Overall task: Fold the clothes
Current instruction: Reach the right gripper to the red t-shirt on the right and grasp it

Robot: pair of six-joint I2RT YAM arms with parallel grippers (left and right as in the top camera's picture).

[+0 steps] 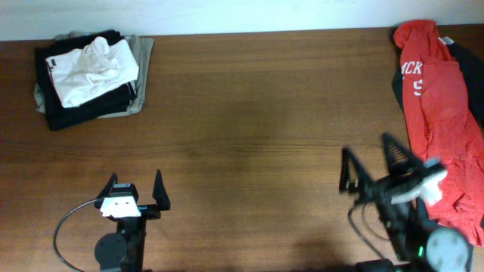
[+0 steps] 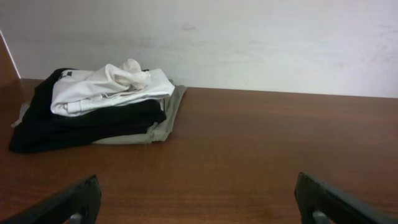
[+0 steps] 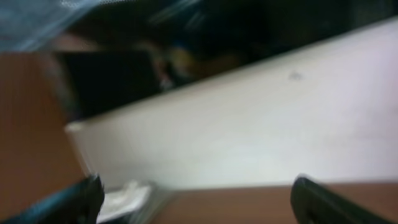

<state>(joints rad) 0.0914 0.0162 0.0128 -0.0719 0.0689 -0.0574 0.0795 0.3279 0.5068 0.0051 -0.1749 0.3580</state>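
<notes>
A red-orange T-shirt (image 1: 435,113) with white lettering lies crumpled along the table's right edge, over a black garment (image 1: 470,72) that shows only at its edges. My right gripper (image 1: 373,160) is open and empty, just left of the shirt near the front. My left gripper (image 1: 137,183) is open and empty at the front left, over bare wood. In the left wrist view both fingertips (image 2: 199,202) show wide apart. The right wrist view (image 3: 193,199) is blurred, with fingers apart.
A folded stack of clothes (image 1: 89,75) sits at the back left: black and olive pieces with a white one on top. It also shows in the left wrist view (image 2: 96,106). A white wall runs behind the wooden table (image 1: 249,136).
</notes>
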